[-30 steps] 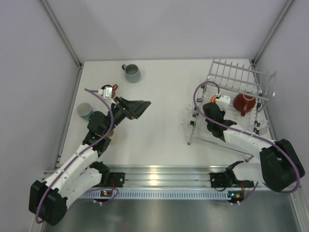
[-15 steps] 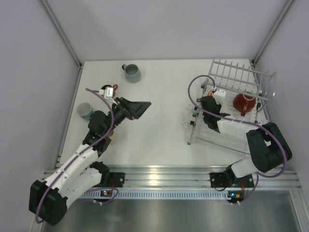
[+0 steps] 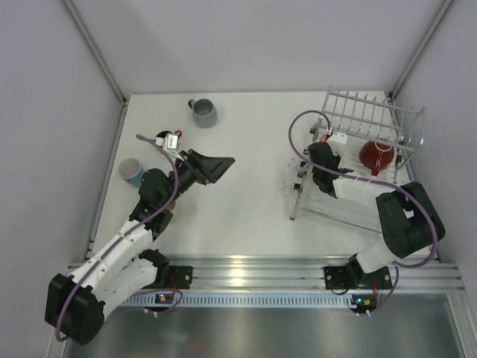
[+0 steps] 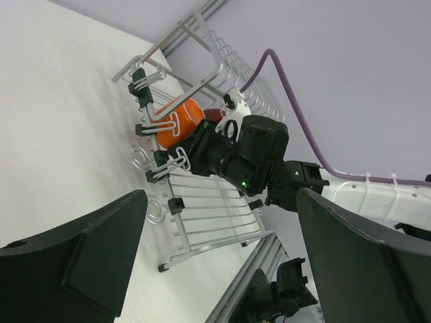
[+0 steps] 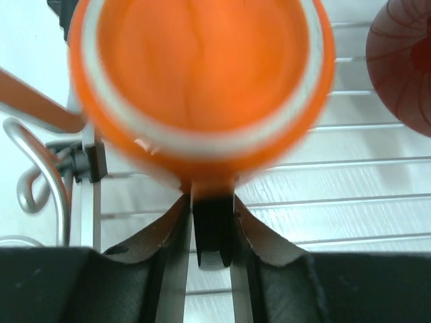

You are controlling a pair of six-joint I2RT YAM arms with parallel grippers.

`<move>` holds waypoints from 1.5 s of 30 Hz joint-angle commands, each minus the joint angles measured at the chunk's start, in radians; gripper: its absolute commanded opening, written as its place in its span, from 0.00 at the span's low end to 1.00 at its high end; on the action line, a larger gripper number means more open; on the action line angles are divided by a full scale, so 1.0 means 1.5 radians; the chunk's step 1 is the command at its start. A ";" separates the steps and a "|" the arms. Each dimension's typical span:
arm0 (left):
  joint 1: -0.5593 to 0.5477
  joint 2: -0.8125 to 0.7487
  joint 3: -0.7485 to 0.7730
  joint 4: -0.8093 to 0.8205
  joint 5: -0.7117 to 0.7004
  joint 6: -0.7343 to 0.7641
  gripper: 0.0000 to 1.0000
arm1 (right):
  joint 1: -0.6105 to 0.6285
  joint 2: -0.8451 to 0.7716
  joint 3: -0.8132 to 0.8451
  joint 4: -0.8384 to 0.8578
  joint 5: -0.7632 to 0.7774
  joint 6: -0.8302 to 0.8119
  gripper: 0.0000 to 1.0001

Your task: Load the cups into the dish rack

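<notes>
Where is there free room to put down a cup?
The table is bare between the left arm and the dish rack, also from the grey mug to the rack. The rack's near grid is free; its far half is crowded by the orange mug, dark red mug and right arm.

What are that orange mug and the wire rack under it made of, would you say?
The orange mug looks like glazed ceramic: smooth, even colour with a paler ring at one end, though plastic can't be ruled out. The dish rack looks like metal wire: thin silvery-white rods with a slight sheen; plated or painted, I can't tell.
</notes>
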 commanded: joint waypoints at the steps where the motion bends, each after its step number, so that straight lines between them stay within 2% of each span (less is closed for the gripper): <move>1: -0.001 -0.003 0.028 0.022 0.004 0.010 0.98 | -0.031 0.007 0.049 0.064 0.026 0.011 0.28; 8: -0.001 -0.002 0.024 0.022 0.004 0.005 0.98 | -0.031 -0.035 0.032 0.045 0.028 0.028 0.32; 22: -0.001 -0.019 0.011 0.022 -0.003 0.007 0.98 | -0.031 -0.044 0.051 -0.022 0.008 0.043 0.34; 29: -0.001 -0.020 0.006 0.022 -0.005 0.009 0.98 | -0.030 -0.111 0.024 -0.073 -0.012 0.050 0.37; 33: -0.001 -0.024 0.008 0.007 -0.013 0.019 0.98 | -0.030 -0.171 -0.006 -0.080 -0.072 0.039 0.38; 34: -0.001 -0.025 0.024 -0.008 -0.020 0.029 0.98 | -0.030 -0.182 -0.010 -0.088 -0.083 0.036 0.38; 38: -0.001 -0.026 0.109 -0.219 -0.085 0.116 0.98 | -0.030 -0.280 -0.040 -0.138 -0.135 0.025 0.39; 41: 0.000 -0.022 0.173 -0.300 -0.153 0.179 0.98 | -0.027 -0.373 -0.058 -0.157 -0.183 0.004 0.40; 45: 0.000 0.009 0.279 -0.468 -0.289 0.246 0.98 | -0.024 -0.481 -0.074 -0.174 -0.328 -0.017 0.44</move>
